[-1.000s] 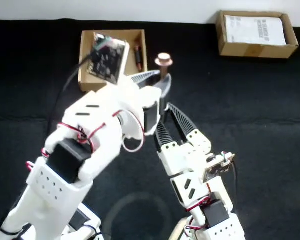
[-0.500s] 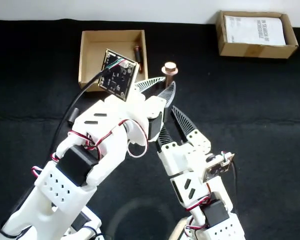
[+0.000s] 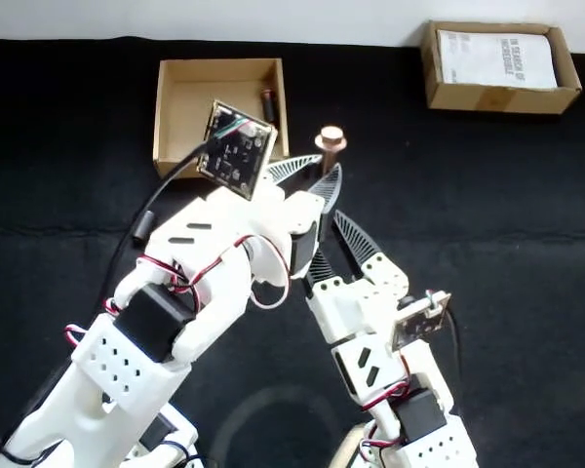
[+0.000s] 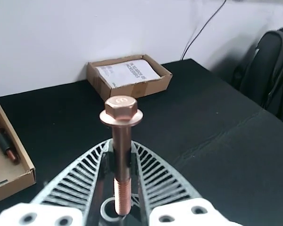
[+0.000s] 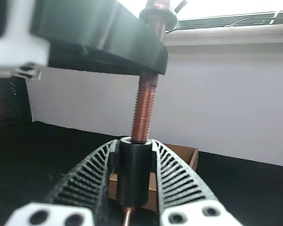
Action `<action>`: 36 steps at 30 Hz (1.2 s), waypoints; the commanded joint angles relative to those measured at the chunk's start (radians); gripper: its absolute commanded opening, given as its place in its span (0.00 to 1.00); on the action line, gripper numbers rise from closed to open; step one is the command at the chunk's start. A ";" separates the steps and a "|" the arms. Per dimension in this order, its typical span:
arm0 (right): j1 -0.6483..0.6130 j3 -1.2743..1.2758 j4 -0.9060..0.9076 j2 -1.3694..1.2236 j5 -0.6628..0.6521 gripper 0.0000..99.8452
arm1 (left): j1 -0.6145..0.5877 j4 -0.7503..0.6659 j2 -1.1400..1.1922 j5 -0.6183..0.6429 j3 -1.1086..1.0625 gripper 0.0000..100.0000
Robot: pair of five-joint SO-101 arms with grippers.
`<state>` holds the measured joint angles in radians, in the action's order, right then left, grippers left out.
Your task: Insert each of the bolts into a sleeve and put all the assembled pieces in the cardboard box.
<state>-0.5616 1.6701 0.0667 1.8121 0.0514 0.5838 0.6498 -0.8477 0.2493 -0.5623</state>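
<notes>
A copper bolt with a flanged hex head stands upright, and my left gripper is shut on its shank. Right below it my right gripper is shut on a black sleeve. The bolt's threaded end reaches the sleeve's top opening. In the high view the left gripper sits just above the right gripper near the table's middle. The open cardboard box at the back left holds one assembled bolt and sleeve.
A second cardboard box with a printed sheet stands at the back right. A black cloth covers the table. A dark backpack stands beyond the table's edge. A white wall runs behind the table.
My left arm has shifted the bolt a little to the right and down toward the sleeve. The right gripper has hardly moved.
</notes>
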 commanded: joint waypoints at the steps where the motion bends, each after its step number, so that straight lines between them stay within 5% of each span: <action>1: -0.001 0.134 0.001 0.016 -0.009 0.01 | 0.005 -0.021 -0.027 -0.040 -0.045 0.01; 10: -0.001 0.136 -0.001 0.018 -0.078 0.01 | -0.048 -0.198 -0.021 -0.051 -0.128 0.01; 29: 0.039 0.134 -0.001 0.018 -0.084 0.01 | 0.131 0.060 -0.154 -0.049 -0.163 0.02; 36: 0.038 0.133 -0.002 0.012 -0.086 0.01 | 0.127 0.169 -0.216 -0.048 -0.162 0.22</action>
<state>-0.5340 1.6717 0.0683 1.8167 -0.0222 0.6851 0.7772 -1.0303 0.2033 -0.7342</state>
